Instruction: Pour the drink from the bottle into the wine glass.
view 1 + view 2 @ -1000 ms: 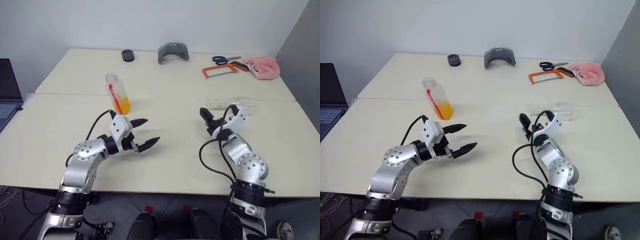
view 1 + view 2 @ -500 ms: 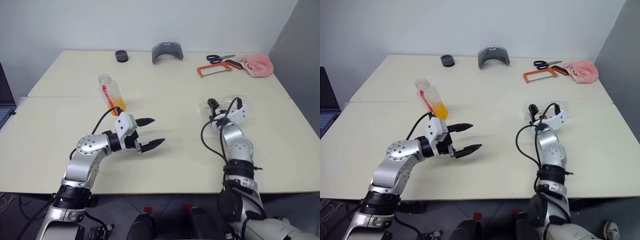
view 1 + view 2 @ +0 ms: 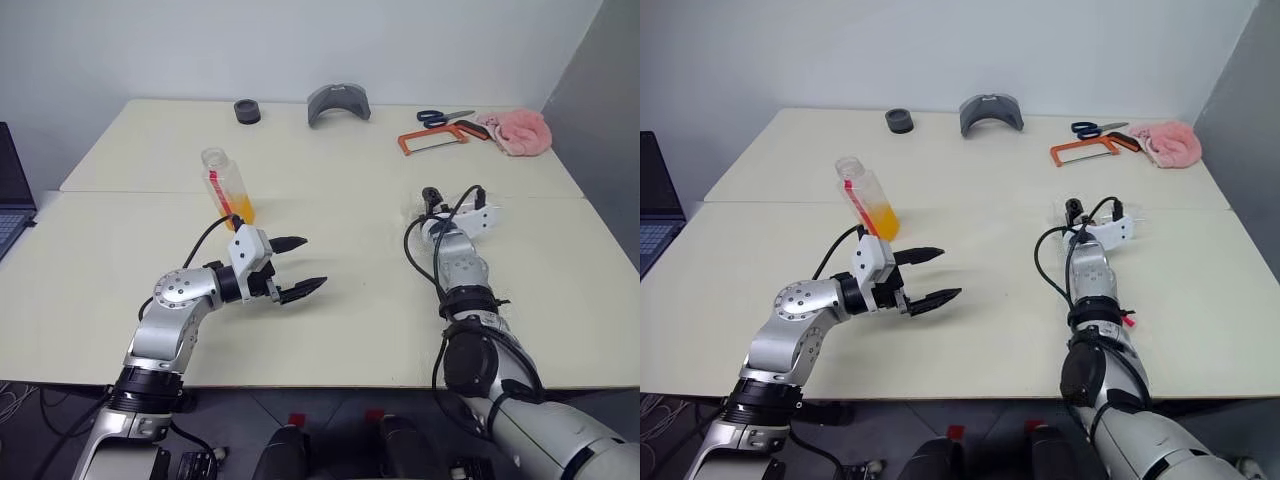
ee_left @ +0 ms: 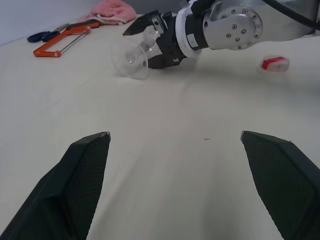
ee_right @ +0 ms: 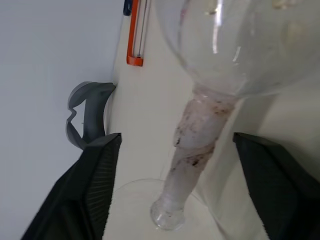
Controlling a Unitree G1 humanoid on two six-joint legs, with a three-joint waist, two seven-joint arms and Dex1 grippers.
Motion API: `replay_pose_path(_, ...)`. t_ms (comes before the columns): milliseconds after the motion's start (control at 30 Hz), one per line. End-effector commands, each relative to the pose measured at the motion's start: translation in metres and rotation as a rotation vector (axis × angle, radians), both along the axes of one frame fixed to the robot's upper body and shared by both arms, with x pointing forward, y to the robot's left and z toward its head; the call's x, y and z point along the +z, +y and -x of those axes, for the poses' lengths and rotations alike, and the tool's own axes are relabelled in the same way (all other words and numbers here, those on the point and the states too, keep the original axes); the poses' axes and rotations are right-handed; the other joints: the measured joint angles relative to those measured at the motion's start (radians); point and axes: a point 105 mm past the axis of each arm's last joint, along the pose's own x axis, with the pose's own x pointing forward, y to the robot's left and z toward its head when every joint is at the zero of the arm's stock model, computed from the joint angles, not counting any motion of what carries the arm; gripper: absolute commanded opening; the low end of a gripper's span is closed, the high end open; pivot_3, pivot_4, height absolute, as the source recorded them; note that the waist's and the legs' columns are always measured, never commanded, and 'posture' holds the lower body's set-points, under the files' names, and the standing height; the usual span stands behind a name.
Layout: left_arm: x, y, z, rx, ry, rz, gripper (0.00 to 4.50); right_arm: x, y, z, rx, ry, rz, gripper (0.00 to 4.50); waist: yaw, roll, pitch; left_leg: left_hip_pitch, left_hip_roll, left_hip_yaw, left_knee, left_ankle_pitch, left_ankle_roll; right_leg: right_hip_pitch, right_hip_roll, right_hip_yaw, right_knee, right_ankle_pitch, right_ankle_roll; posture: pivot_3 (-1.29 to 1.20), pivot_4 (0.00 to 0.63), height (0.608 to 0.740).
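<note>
Reaching forward since a second ago, the right gripper has come to the lying wine glass, and its black fingers now stand on either side of the thin stem with a gap to each, not yet pinching it. Outward from there, the clear stemmed wine glass lies on its side on the cream table at about three o'clock, its round foot to the left and its rounded bowl to the right. The left gripper hovers near the table's middle with its fingers spread wide and nothing between them. At ten o'clock stands the small clear plastic bottle, uncapped, with a red-and-white label strip and the orange-yellow drink low inside. A small red and white cap lies on the table beside the right arm. The step in hand looks like righting the glass: close squarely on the stem midway between foot and bowl, then lift and swing the foot down flat without squeezing hard.
</note>
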Motion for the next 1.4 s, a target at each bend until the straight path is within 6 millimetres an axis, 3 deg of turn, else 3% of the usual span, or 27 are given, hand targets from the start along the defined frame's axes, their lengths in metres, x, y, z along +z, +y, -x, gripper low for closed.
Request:
replay_pose_path(33,0.012,-0.007,0.001,-0.024,-0.052,-0.003,4.5,0.001,-0.008,-0.001,-0.03,-0.009,-0.025,2.44,0.0,0.0,0.0,0.0,0.0,0.0,0.0,0.0,0.0,0.0,0.0,0.0,0.0,0.0,0.0,0.0,0.15,0.74)
replay_pose_path(167,0.013,-0.008,0.002,-0.025,-0.054,-0.002,4.5,0.007,-0.005,-0.001,0.003,-0.047,-0.016,0.96,0.0,0.0,0.0,0.0,0.001,0.0,0.0,0.0,0.0,0.0,0.0,0.0,0.0,0.0,0.0,0.0,0.15,0.74)
replay_pose_path(267,0.013,-0.008,0.003,-0.019,-0.052,0.0,4.5,0.028,0.004,0.002,0.065,-0.151,0.129,0.14,0.001,0.0,0.0,0.0,0.001,-0.001,0.0,0.0,0.0,0.0,0.0,0.0,0.0,0.0,0.0,0.0,0.15,0.74)
replay_pose_path(367,0.013,-0.006,0.004,-0.009,-0.047,-0.001,4.5,0.047,0.015,0.014,0.139,-0.291,0.435,0.13,0.001,0.003,0.002,-0.002,0.001,-0.002,0.0,0.0,0.0,-0.002,0.0,0.0,0.0,0.0,0.0,0.0,0.15,0.74)
replay_pose_path(567,0.01,-0.001,0.007,0.009,-0.031,-0.006,4.5,0.016,0.052,0.05,0.358,-0.391,0.921,0.13,0.0,0.003,0.002,-0.003,0.001,-0.002,-0.001,0.0,0.0,-0.003,0.0,0.0,-0.001,0.0,0.0,0.0,0.15,0.74)
replay_pose_path(833,0.001,0.009,0.011,0.044,-0.007,-0.024,4.5,-0.025,0.075,0.079,0.523,-0.427,1.214,0.13,-0.001,0.003,0.002,0.0,0.001,-0.003,-0.001,0.0,0.0,-0.001,0.001,0.0,-0.001,0.0,0.0,0.0,0.15,0.74)
replay_pose_path(1067,0.0,0.017,0.014,0.086,-0.001,-0.029,4.5,-0.04,0.081,0.085,0.619,-0.451,1.288,0.13,-0.001,0.002,0.001,0.002,0.001,-0.003,-0.001,0.0,0.0,0.0,0.001,0.0,-0.001,0.0,0.0,0.0,0.15,0.74)
replay_pose_path(1267,0.007,0.024,0.017,0.148,-0.008,-0.01,4.5,-0.017,0.101,0.087,0.633,-0.59,1.266,0.13,-0.007,0.002,0.001,0.003,0.002,-0.002,-0.002,0.0,0.0,0.0,0.002,0.001,-0.001,0.0,0.0,0.0,0.15,0.74)
replay_pose_path(1333,0.013,0.036,0.014,0.224,-0.023,0.014,4.5,0.009,0.132,0.084,0.649,-0.721,1.239,0.13,-0.018,0.002,0.001,0.003,0.002,-0.002,-0.002,0.0,0.0,0.0,0.002,0.001,-0.001,0.0,0.0,0.0,0.15,0.74)
replay_pose_path(1400,0.018,0.047,0.012,0.29,-0.037,0.028,4.5,0.021,0.151,0.082,0.671,-0.786,1.223,0.13,-0.029,0.002,0.002,0.003,0.003,-0.001,-0.002,0.0,0.0,-0.001,0.002,0.002,-0.001,0.0,0.0,0.0,0.15,0.74)
